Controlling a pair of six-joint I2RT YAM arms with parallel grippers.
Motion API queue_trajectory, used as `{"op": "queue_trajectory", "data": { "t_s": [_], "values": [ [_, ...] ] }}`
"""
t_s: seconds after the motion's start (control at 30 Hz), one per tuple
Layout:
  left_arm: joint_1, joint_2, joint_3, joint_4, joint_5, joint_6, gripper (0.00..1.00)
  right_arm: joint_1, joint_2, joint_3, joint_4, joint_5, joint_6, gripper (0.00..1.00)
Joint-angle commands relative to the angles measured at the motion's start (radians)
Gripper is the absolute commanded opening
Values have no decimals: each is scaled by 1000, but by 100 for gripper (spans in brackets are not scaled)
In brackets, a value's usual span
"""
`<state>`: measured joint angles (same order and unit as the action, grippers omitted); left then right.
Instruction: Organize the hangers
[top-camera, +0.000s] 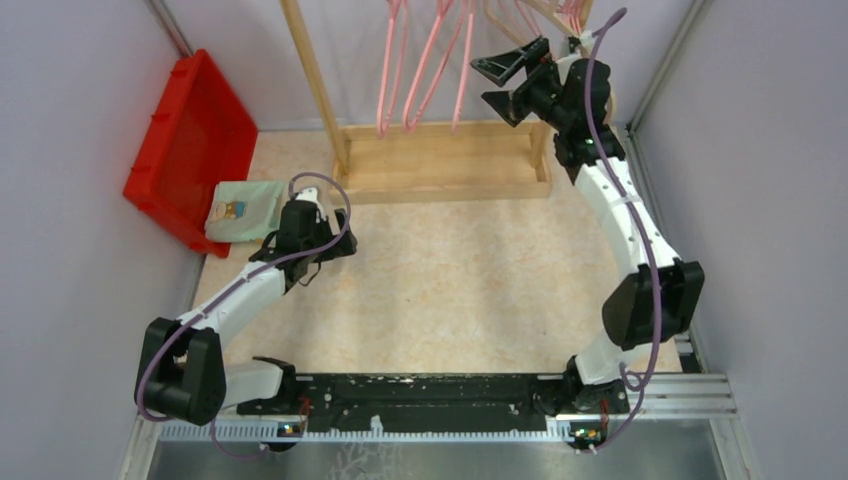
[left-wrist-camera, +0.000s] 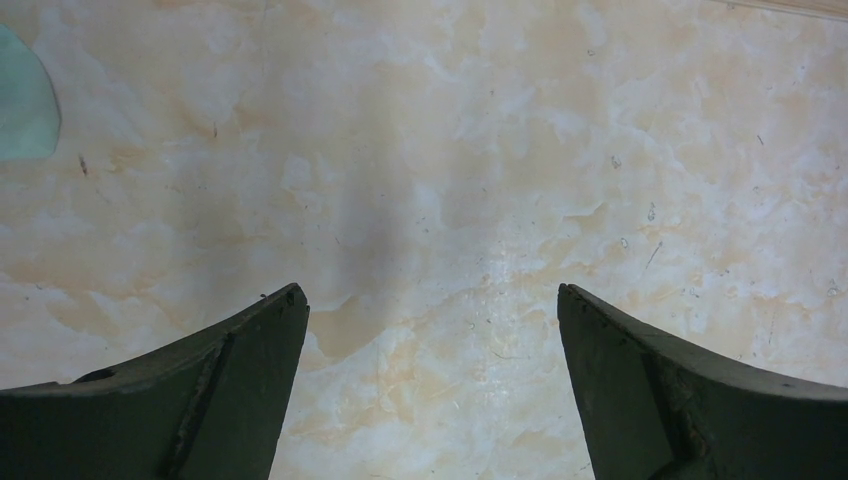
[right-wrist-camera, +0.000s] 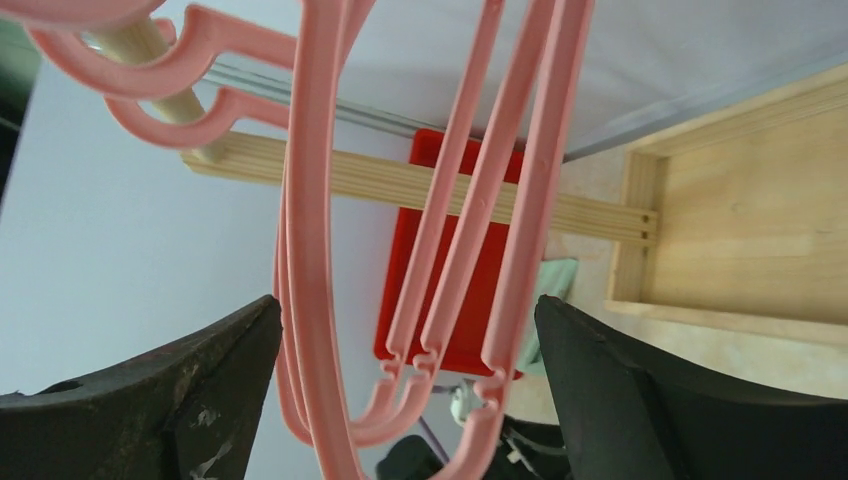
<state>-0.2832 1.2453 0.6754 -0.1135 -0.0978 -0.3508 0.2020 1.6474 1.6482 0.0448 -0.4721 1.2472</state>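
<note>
Several pink hangers (top-camera: 430, 70) hang from the wooden rack at the back, with a beige hanger (top-camera: 500, 22) to their right. My right gripper (top-camera: 482, 80) is raised beside them, open, with its fingers just right of the hangers. In the right wrist view, the pink hangers (right-wrist-camera: 310, 250) hang between my open jaws without being clamped, and the right gripper (right-wrist-camera: 408, 310) holds nothing. Their hooks sit on the wooden rail (right-wrist-camera: 140, 45). My left gripper (top-camera: 303, 240) is low over the table, open and empty. The left wrist view shows only bare marbled tabletop between its fingers (left-wrist-camera: 250, 380).
The rack's wooden base (top-camera: 440, 165) and upright post (top-camera: 312, 80) stand at the back centre. A red bin (top-camera: 190, 135) leans at the left wall, with a folded green cloth (top-camera: 243, 210) beside it, whose corner shows in the left wrist view (left-wrist-camera: 25, 100). Grey walls close both sides.
</note>
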Motion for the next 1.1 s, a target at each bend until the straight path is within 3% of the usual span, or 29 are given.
{"op": "queue_trajectory", "data": {
  "t_s": [0.0, 0.23, 0.5, 0.77, 1.07],
  "values": [
    [4, -13, 23, -22, -14, -5, 100, 0, -212, -37, -149, 81, -265, 96],
    [4, -11, 48, -35, 4, 3, 100, 48, -430, -258, -360, 275, -709, 98],
    [4, 8, 69, -48, 8, 9, 100, 175, -540, -539, -408, 351, -1003, 99],
    [4, 8, 63, -50, 11, 18, 100, 211, -581, -727, -314, 447, -974, 99],
    [4, 22, 56, -39, 17, 11, 100, 211, -572, -777, -323, 519, -1036, 99]
  ]
}}
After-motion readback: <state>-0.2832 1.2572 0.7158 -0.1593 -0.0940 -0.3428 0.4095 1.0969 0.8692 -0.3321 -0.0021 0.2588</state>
